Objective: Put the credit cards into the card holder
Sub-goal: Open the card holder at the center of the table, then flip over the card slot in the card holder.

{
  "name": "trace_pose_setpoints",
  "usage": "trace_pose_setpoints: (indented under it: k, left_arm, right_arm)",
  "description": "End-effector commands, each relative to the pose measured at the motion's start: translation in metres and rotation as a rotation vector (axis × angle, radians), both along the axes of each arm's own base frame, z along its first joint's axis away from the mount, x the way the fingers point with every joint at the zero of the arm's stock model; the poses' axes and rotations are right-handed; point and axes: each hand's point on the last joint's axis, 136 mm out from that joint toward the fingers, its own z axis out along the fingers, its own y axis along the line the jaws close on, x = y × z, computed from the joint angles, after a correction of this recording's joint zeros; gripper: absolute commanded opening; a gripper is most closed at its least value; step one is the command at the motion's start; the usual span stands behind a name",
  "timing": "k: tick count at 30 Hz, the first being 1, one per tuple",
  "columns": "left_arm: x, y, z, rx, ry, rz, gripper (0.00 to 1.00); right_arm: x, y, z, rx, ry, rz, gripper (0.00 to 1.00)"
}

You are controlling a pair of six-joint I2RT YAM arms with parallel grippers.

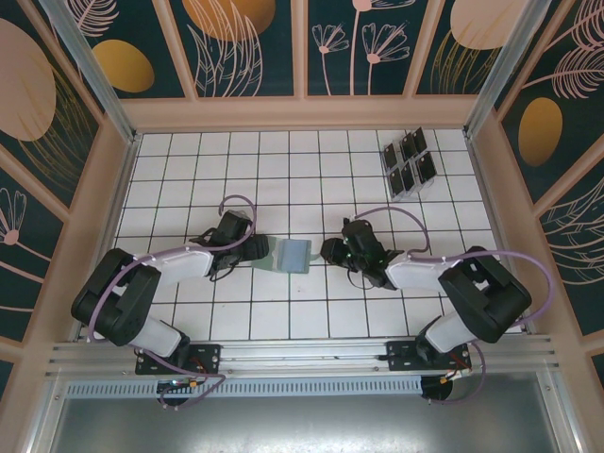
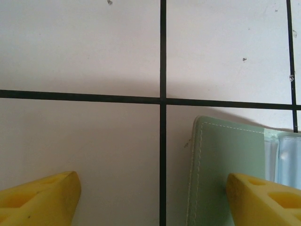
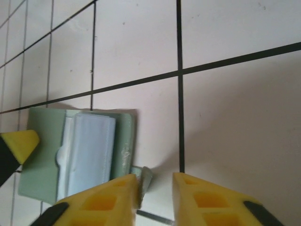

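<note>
The card holder [image 1: 293, 255], a sage grey-green wallet, lies open and flat mid-floor, its pale clear inner pockets [image 3: 89, 150] facing up. My left gripper [image 1: 261, 249] is at its left edge, jaws wide apart [image 2: 153, 176], with one yellow finger [image 2: 263, 197] resting on the wallet's stitched flap [image 2: 221, 165]. That same fingertip [image 3: 19, 143] appears in the right wrist view. My right gripper [image 3: 155, 179] stands open at the wallet's right edge [image 1: 329, 251]. A small grey-green tab [image 3: 146, 178] leans on one finger's inner face. The black credit cards [image 1: 409, 162] stand in a rack at back right.
The clear plastic rack [image 1: 421, 185] sits near the right wall at the back. Wooden walls and metal posts frame the white tiled floor [image 1: 283, 170]. The arm bases and a metal rail [image 1: 302, 357] run along the near edge.
</note>
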Motion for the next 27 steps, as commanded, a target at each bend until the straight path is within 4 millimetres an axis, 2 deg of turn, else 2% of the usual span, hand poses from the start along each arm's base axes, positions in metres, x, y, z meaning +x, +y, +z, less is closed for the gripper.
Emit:
trace_pose_setpoints:
  k: [1, 7, 10, 16, 21, 27]
  left_arm:
    - [-0.015, 0.005, -0.016, 0.025, 0.061, -0.003, 0.82]
    - [-0.019, 0.004, -0.014, 0.000, 0.061, 0.002, 0.82]
    - [-0.022, 0.006, -0.012, -0.004, 0.059, 0.006, 0.82]
    - [-0.022, 0.018, -0.001, 0.080, 0.031, 0.008, 0.81]
    - [-0.018, 0.023, 0.005, 0.134, 0.018, -0.004, 0.81]
    - [-0.021, 0.019, -0.005, 0.147, 0.049, -0.033, 0.81]
  right_arm:
    - [-0.001, 0.000, 0.025, 0.026, -0.042, -0.019, 0.31]
    - [-0.005, 0.029, 0.058, 0.032, -0.086, 0.055, 0.42]
    - [-0.004, 0.048, 0.064, 0.045, -0.086, 0.103, 0.45]
    - [0.004, 0.078, 0.055, 0.037, -0.057, 0.164, 0.47]
    - [0.010, 0.088, 0.041, 0.024, -0.024, 0.174, 0.48]
    - [0.007, 0.094, 0.027, 0.023, 0.020, 0.185, 0.49]
